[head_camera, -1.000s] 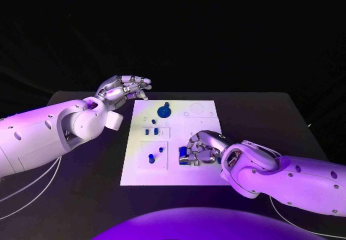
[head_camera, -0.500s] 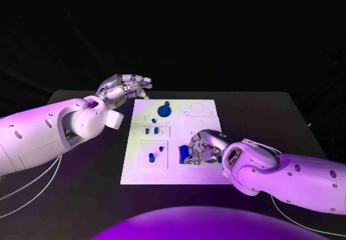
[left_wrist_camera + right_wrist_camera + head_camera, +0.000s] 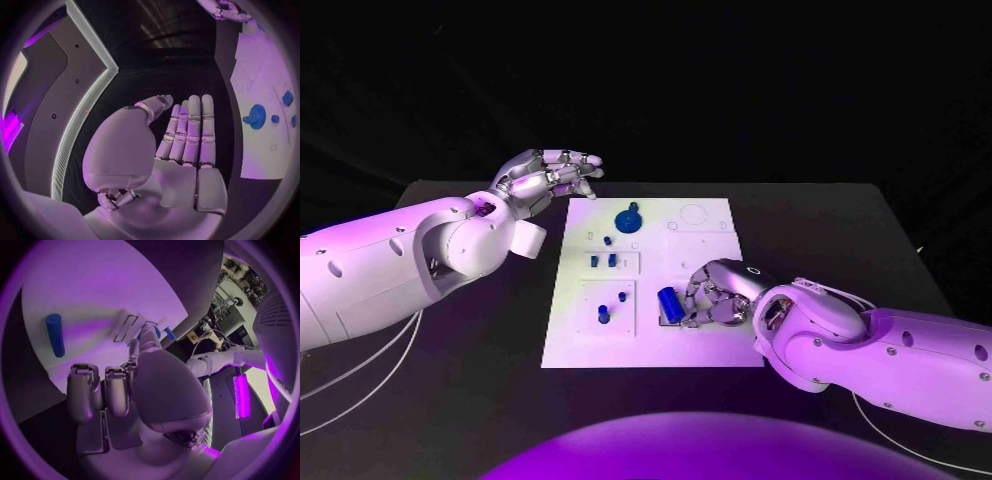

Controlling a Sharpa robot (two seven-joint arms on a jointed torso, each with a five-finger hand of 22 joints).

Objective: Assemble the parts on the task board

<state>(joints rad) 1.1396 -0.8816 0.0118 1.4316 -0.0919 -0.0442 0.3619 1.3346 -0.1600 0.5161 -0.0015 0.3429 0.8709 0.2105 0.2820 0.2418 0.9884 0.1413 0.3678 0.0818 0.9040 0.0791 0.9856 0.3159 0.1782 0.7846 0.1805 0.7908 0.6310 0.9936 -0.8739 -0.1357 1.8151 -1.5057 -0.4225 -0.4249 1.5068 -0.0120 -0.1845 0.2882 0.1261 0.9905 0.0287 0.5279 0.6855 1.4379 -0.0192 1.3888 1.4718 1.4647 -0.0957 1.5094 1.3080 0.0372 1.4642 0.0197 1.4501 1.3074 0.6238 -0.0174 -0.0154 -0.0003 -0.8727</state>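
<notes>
The white task board (image 3: 646, 340) lies mid-table. A blue cylinder (image 3: 671, 304) lies flat on its near half, just left of my right hand (image 3: 720, 296). That hand hangs low over the board's near right part with its fingers curled in, holding nothing. In the right wrist view the cylinder (image 3: 55, 334) lies apart from the curled fingers (image 3: 94, 390), and a small blue piece (image 3: 169, 333) sits by the slots. My left hand (image 3: 548, 175) is raised past the board's far left corner, holding nothing, its fingers (image 3: 190, 130) straight.
A blue round part (image 3: 629, 219) stands on the board's far half, with small blue pegs (image 3: 602, 262) in the middle left and two more (image 3: 604, 314) nearer. The black table (image 3: 848, 230) spreads on both sides of the board.
The blue cylinder, earlier against the right hand's fingers, now lies flat and free on the board. The right hand has drawn slightly right. The left hand has not moved.
</notes>
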